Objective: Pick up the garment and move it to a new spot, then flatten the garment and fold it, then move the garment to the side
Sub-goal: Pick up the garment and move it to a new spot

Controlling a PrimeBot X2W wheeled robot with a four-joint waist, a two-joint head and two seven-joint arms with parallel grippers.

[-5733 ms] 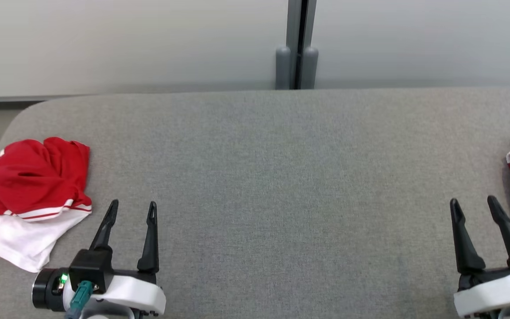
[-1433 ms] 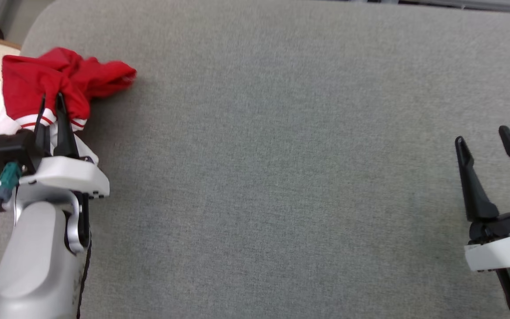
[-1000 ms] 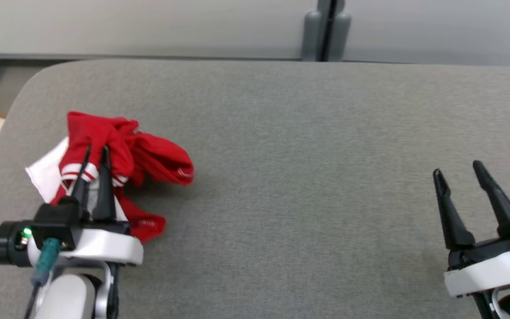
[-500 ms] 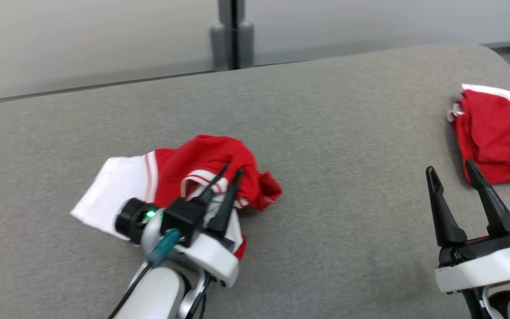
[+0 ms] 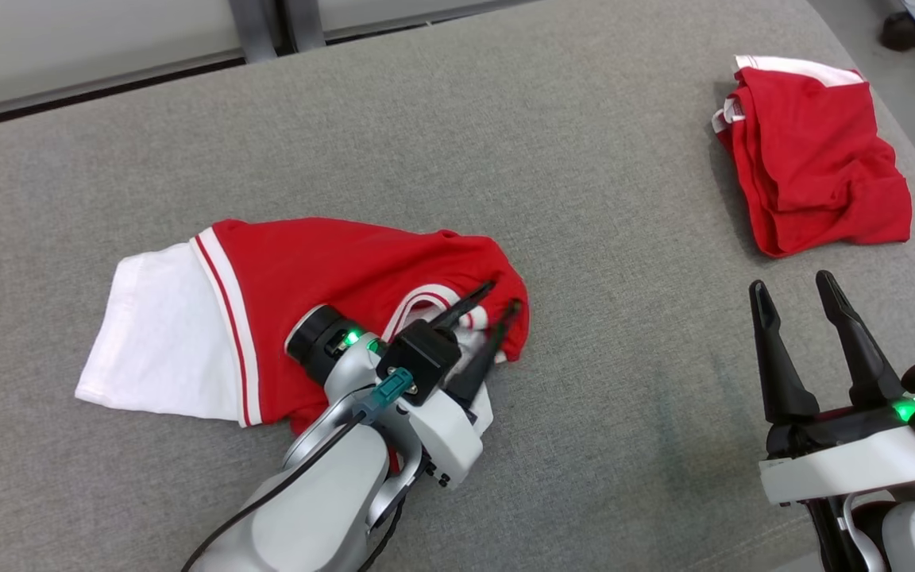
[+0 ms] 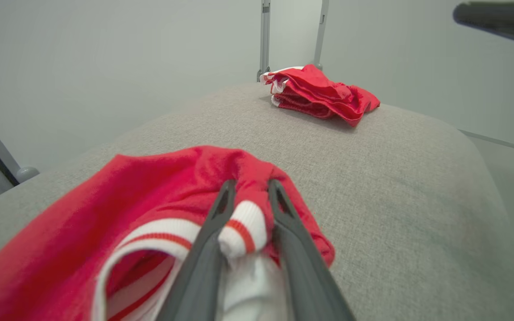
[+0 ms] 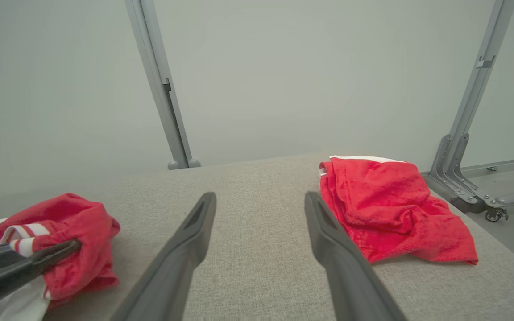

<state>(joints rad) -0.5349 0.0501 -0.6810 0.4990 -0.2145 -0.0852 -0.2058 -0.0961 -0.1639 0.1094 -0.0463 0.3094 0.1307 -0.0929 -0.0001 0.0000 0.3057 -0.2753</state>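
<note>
Your left hand (image 5: pixel 503 294) pinches the garment (image 5: pixel 330 262) mid-table (right hand (image 5: pixel 790 281) gapes, empty); release low, then smooth outward.

Right of the red-and-white garment (image 5: pixel 330 270) the counter (image 5: pixel 624 262) lies bare as far as a folded red garment (image 5: pixel 811 151), well to its right and farther back. The right claw (image 5: pixel 789 280) hangs spread over that gap. The left claw (image 5: pixel 503 294) and its arm block the garment's near right edge. Beyond the garment, bare counter runs to the back edge, where frame posts (image 5: pixel 251 32) stand.
</note>
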